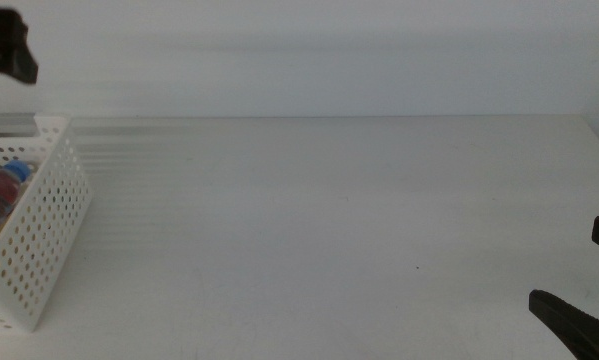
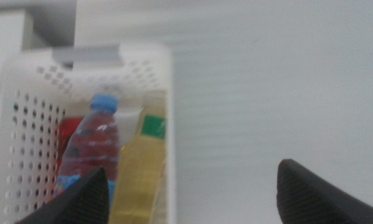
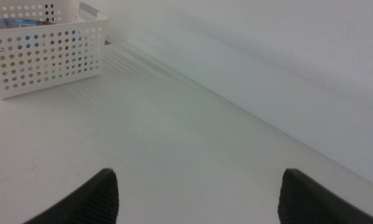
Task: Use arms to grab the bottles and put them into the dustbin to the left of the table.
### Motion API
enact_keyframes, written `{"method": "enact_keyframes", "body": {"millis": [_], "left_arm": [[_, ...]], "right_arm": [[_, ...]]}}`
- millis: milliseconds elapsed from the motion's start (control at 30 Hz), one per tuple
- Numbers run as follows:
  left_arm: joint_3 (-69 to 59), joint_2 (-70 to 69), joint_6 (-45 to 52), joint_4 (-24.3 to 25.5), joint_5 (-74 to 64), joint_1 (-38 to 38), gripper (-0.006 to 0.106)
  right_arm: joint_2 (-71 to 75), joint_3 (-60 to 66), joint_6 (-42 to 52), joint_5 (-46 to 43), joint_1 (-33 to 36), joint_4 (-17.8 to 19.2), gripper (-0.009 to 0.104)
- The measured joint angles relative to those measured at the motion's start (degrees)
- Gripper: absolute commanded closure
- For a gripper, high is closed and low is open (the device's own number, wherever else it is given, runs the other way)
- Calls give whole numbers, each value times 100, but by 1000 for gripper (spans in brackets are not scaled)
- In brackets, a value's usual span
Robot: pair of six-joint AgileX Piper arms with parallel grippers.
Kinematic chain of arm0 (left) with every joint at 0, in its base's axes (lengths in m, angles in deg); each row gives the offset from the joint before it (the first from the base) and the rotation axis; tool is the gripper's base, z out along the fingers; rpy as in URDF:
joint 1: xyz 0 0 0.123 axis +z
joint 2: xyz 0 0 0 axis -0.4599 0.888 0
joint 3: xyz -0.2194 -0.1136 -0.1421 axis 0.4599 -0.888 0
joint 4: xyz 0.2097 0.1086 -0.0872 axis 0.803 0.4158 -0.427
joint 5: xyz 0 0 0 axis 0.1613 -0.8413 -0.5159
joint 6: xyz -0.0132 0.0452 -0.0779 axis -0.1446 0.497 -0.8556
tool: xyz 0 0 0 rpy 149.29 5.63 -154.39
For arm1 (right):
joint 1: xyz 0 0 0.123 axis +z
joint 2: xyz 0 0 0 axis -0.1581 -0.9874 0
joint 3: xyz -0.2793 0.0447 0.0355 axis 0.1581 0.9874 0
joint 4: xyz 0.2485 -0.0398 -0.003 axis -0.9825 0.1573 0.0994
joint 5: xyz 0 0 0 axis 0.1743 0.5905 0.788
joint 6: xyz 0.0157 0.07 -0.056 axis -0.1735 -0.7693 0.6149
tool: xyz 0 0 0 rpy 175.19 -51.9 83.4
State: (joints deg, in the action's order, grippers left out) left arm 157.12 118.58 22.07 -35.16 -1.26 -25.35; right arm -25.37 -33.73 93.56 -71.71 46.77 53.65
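1. Seemingly the task sits at its last step: all three bottles lie inside the dustbin point(image 2: 24, 124) at the left edge of the surface point(image 1: 339, 220), and none shows outside it.
2. Counted: one blue-capped water bottle point(image 2: 93, 146), one yellow-liquid bottle point(image 2: 142, 171), one red can point(image 2: 68, 134), one dustbin.
3. The left gripper point(image 2: 192, 190) hangs over the dustbin, jaws apart and empty; the right gripper point(image 3: 198, 196) waits at the surface's right side, jaws apart.
4. Likely next: retreat clear of the dustbin.
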Motion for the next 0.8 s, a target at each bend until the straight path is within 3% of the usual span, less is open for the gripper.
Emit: {"method": "enact_keyframes", "body": {"millis": [200,367,567,800], "left_arm": [[-145,-826,-134,37,166,-585,15],[-1047,-1621,-232,37,1339,-917,15],[-2347,-2438,-286,37,2539,-1027,15],[-2823,-2874,-475,179,2760,-1027,15]], "right_arm": [[0,0,0,0,0,0,28],[0,0,0,0,0,0,28],[0,0,0,0,0,0,28],[0,0,0,0,0,0,28]]}}
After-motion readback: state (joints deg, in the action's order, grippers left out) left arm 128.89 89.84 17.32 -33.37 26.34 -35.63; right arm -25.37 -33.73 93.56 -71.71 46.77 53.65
